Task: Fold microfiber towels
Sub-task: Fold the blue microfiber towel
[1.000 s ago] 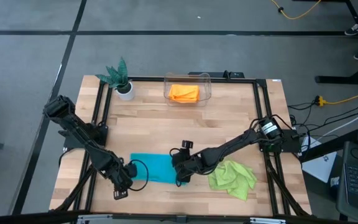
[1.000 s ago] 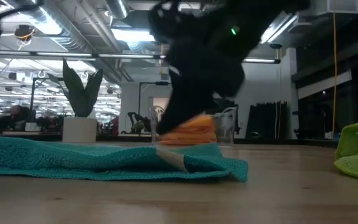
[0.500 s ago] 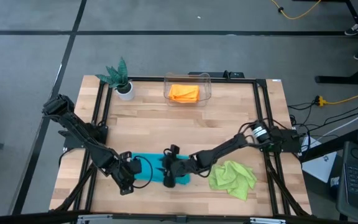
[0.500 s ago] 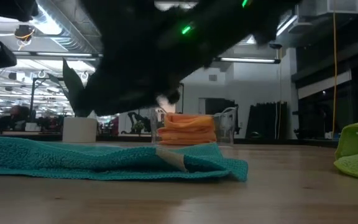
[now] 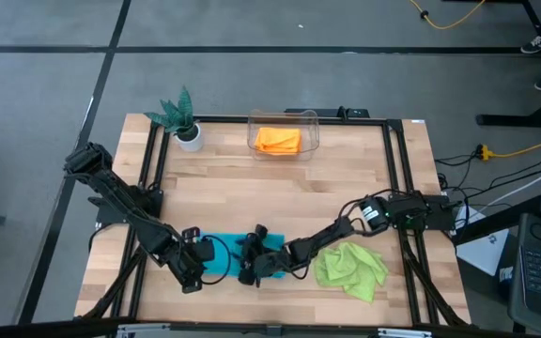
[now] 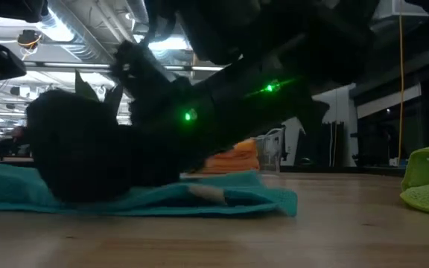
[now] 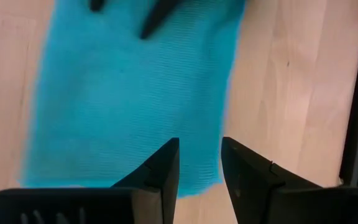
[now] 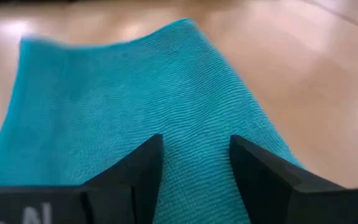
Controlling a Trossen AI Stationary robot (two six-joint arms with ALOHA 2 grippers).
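Table middle bare; clear container (image 5: pixel 284 131) and potted plant (image 5: pixel 181 120) block far edge, lime green towel (image 5: pixel 351 268) near right.

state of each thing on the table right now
teal towel: lying flat, between both grippers
lime green towel: crumpled, unfolded
orange towels: folded, in clear bin
left gripper: open, over the teal towel's edge
right gripper: open, over the teal towel
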